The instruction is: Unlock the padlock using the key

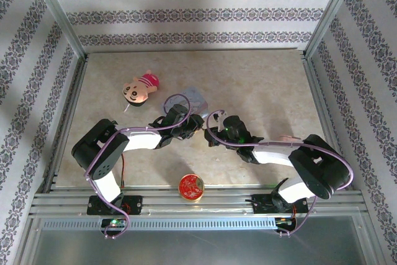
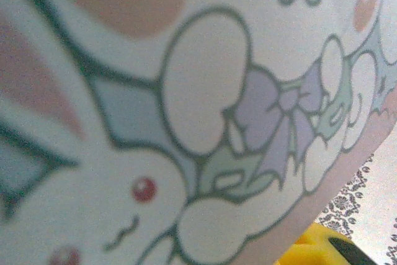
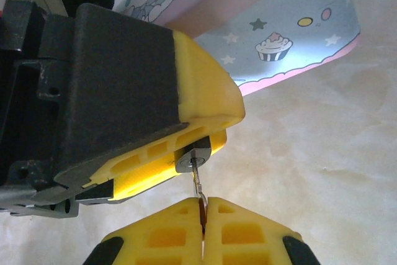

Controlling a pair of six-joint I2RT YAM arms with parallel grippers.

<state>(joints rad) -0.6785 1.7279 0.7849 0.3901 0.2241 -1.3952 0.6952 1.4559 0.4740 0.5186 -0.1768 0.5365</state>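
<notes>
Right gripper (image 3: 203, 218) was shut tight on key (image 3: 198, 185). Padlock (image 3: 190, 159) sat just left of it, centre of surface (image 1: 260, 85), pinched in part-closed left gripper (image 3: 208, 136) by tin (image 3: 291, 35). Key shaft ran left-right, tip in keyway.

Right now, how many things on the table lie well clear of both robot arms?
2: the cartoon doll lies toward the far left; the red disc sits at the middle of the near edge. Smaller ones may be hidden.
</notes>
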